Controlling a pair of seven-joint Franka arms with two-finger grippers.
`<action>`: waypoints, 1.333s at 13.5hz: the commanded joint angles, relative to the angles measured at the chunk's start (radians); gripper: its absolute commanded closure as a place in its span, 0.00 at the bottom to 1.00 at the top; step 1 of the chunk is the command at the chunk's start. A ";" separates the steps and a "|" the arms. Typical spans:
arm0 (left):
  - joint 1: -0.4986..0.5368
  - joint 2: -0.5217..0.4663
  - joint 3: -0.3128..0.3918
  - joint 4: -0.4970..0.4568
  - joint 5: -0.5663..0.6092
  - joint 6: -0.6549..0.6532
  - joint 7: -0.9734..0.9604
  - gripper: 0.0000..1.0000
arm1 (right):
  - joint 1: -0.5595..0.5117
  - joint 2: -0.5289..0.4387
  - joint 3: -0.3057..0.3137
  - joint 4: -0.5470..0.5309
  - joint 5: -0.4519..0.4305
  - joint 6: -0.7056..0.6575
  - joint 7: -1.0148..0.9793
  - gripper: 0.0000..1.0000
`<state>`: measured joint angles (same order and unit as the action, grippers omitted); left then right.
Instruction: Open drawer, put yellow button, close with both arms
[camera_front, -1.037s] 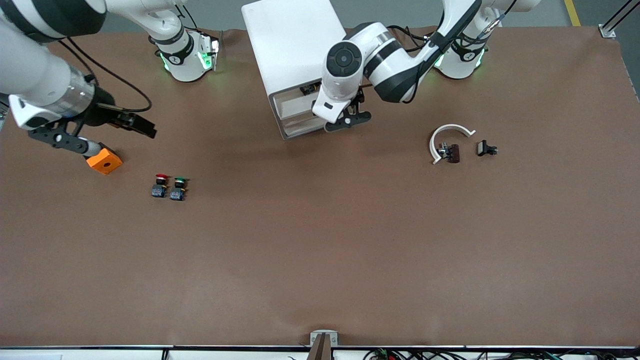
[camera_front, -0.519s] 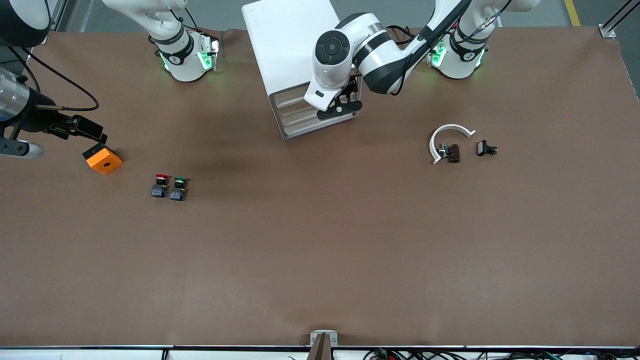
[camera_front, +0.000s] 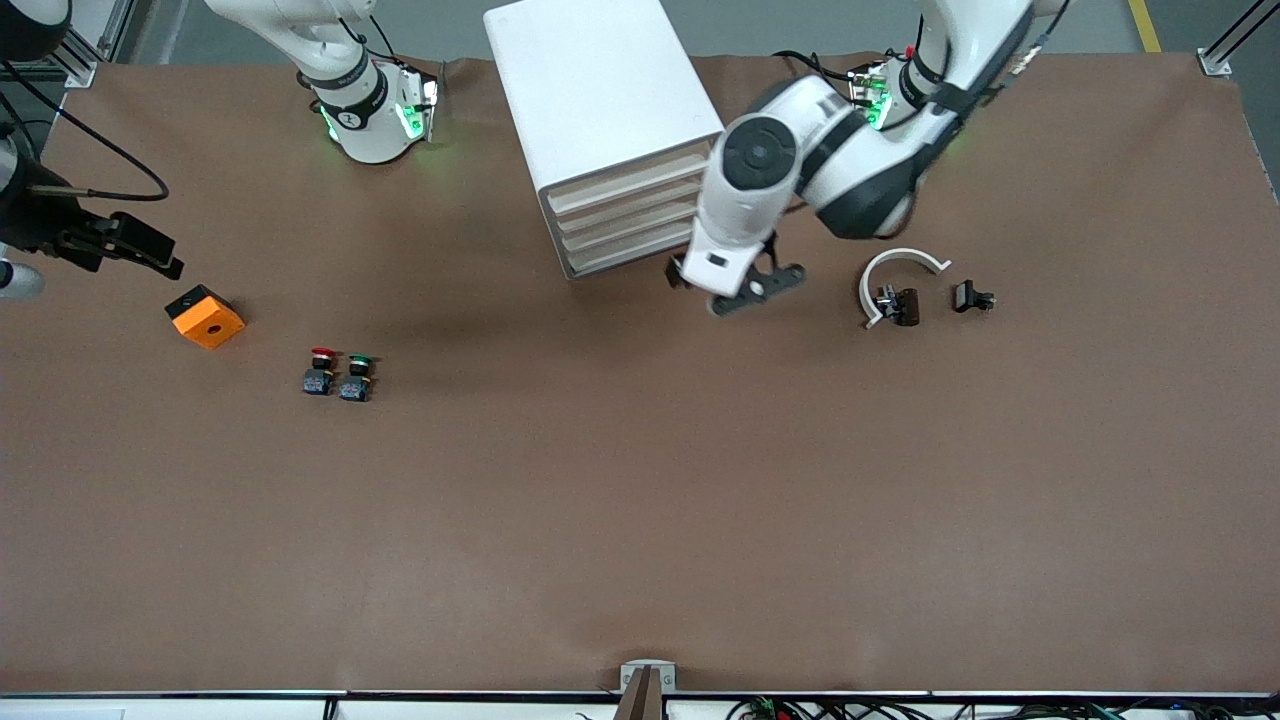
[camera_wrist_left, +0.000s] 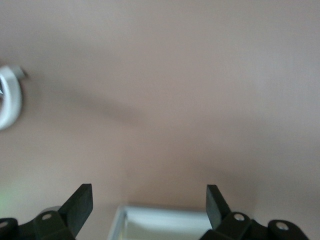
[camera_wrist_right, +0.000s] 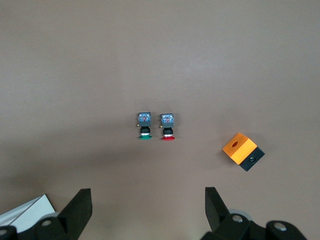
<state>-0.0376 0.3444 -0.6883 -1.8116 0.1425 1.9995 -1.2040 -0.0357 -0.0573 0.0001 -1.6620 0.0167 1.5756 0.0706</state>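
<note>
The top drawer (camera_front: 618, 183) of the white cabinet (camera_front: 598, 95) sits flush and closed, the left gripper (camera_front: 738, 290), spread wide and empty, over the counter (camera_front: 640, 500) just before it, the right gripper (camera_wrist_right: 148, 210), also wide, above the orange block (camera_front: 206, 317).

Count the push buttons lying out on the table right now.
2: the red-capped button and the green-capped button, side by side near the right arm's end. No yellow button shows; it may be hidden.
</note>
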 joint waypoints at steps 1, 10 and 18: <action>0.118 0.007 -0.010 0.043 0.092 -0.010 0.041 0.00 | -0.026 -0.006 0.017 0.057 -0.015 -0.046 -0.031 0.00; 0.514 -0.015 -0.008 0.150 0.097 -0.013 0.539 0.00 | -0.026 0.002 0.018 0.100 -0.004 -0.063 -0.025 0.00; 0.608 -0.087 -0.013 0.399 0.080 -0.372 0.837 0.00 | -0.024 0.004 0.018 0.111 -0.003 -0.062 -0.025 0.00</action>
<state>0.5505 0.2686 -0.6859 -1.4639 0.2228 1.7019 -0.4100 -0.0433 -0.0577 0.0033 -1.5686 0.0167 1.5273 0.0581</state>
